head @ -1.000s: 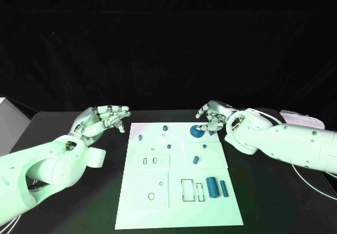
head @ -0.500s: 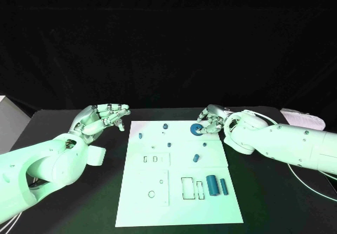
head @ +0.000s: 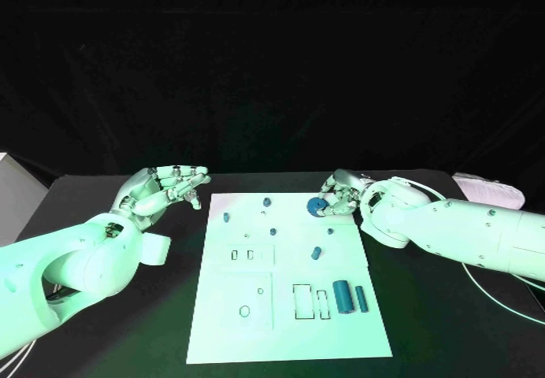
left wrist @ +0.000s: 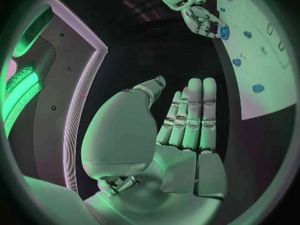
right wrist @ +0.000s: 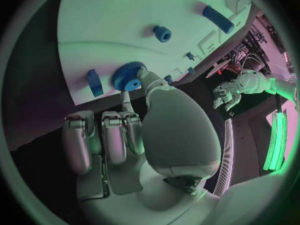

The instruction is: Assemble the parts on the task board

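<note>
at the far right corner of the task board (head: 233, 315), our right hand (head: 343, 194) pinches a round blue toothed gear (head: 316, 207), thumb and one fingertip on its rim while the other fingers stay curled back toward the palm. in the right wrist view the gear (right wrist: 128, 76) sits at the thumb's tip, low over the white plate (right wrist: 112, 15); we cannot tell whether it touches the surface. seen from the head camera, the gear lies at about eight o'clock from the hand's middle, just beside the board's far right edge.

our left hand (head: 168, 187) hangs off the board's far left corner, over the black table (head: 113, 331), holding nothing; the left wrist view shows its fingers (left wrist: 194, 115) straight and side by side, thumb set a little apart.

other blue parts are spread on the board: a small peg (head: 267, 202) at nine o'clock from the gear, another peg (head: 226, 217) toward the left edge, a short piece (head: 316, 253) near the middle, and two cylinders (head: 341, 298) lying side by side near the right edge at the near end, next to a rectangular slot (head: 303, 302).
</note>
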